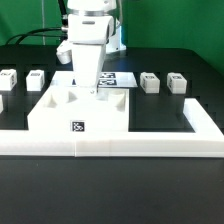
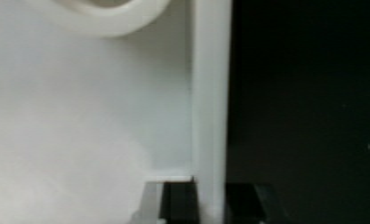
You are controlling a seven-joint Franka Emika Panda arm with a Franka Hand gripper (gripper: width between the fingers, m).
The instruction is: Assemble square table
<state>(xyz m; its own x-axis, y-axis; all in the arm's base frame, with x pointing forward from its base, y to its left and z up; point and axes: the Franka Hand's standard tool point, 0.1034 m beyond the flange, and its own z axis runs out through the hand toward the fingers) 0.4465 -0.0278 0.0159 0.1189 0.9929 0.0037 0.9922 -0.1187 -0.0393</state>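
**Robotics lab bench**

Plainly a test rig, no home or shop: white robot arm (image 1: 88, 35) over a black table (image 1: 110, 195), black-white tags on the square table (image 1: 50, 118) and its legs (image 1: 150, 81), flat marker board (image 1: 120, 76), low white wall (image 1: 150, 141), plain green backdrop (image 1: 170, 25).

black table (image 1: 112, 196), green wall (image 1: 175, 18) behind

A: Non-task stuff, quick?
B: Black worktop (image 1: 40, 190). A low white wall (image 1: 140, 146) runs across it parallel to the near edge and turns toward the far edge at the exterior view's right.
A: More?
B: The marker board (image 1: 124, 77) lies flat toward the far edge, about mid-width, partly hidden. Its tags are too small to read. A green backdrop (image 1: 190, 25) stands behind the far edge.
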